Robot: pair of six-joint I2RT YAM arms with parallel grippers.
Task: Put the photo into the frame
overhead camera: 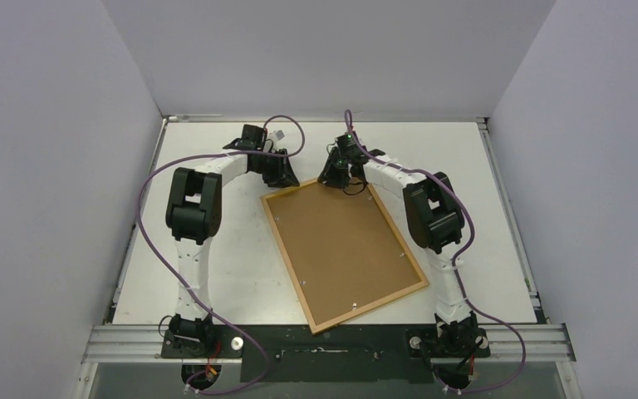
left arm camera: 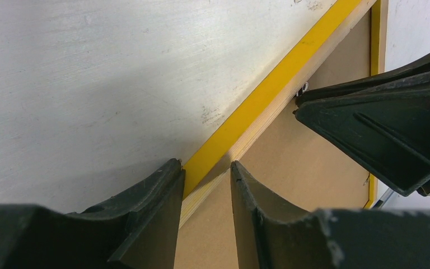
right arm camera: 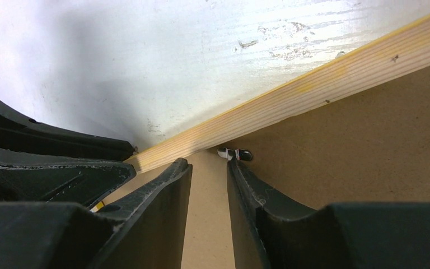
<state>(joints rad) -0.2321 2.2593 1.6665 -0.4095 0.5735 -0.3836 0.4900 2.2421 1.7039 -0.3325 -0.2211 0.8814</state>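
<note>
Frame (overhead camera: 286,258): lies back-up on the surface, with the brown backing board (overhead camera: 341,249) seated inside it.
Photo: not seen in any view; it may lie under the board.
Left tool (left arm camera: 207,168): at the frame's far left corner, jaws part-closed astride the rim; cannot tell if it pinches.
Right tool (right arm camera: 209,162): over the frame's far edge, jaws apart beside a small clip (right arm camera: 235,152), holding nothing.
Handling: frame probably light, stiff and thin-railed; take it by the rim.
Surface (overhead camera: 216,274): white, scuffed, with grey walls (overhead camera: 50,125) around.
</note>
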